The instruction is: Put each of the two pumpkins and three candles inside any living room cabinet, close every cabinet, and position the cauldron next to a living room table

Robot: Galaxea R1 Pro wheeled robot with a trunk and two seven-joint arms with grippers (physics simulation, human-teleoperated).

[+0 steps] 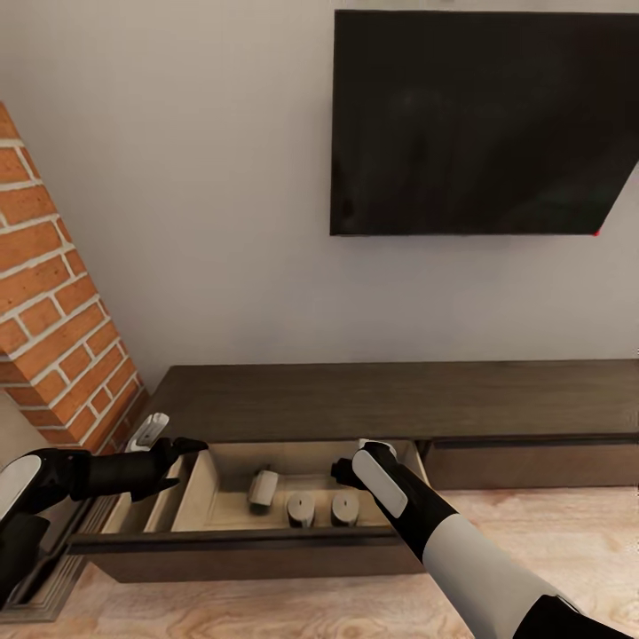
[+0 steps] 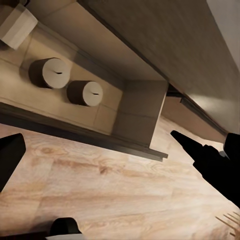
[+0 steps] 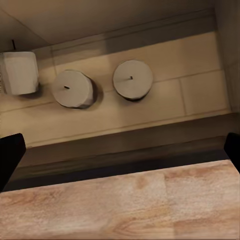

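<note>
Dark-brown cabinet (image 1: 390, 399) drawer open | three candles (image 3: 132, 79) inside | right gripper (image 3: 120, 150) spread, empty | left gripper (image 1: 182, 461) unclear | advised: push front squarely shut.

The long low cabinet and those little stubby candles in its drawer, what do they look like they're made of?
The cabinet looks like dark brown wood or wood veneer with a matt finish: faint grain streaks run along its top. Inside, the open drawer is lighter, like pale board. The candles look like beige wax, smooth and dull, each with a thin dark wick at one end. Being a simulator's render, this is only appearance.
</note>
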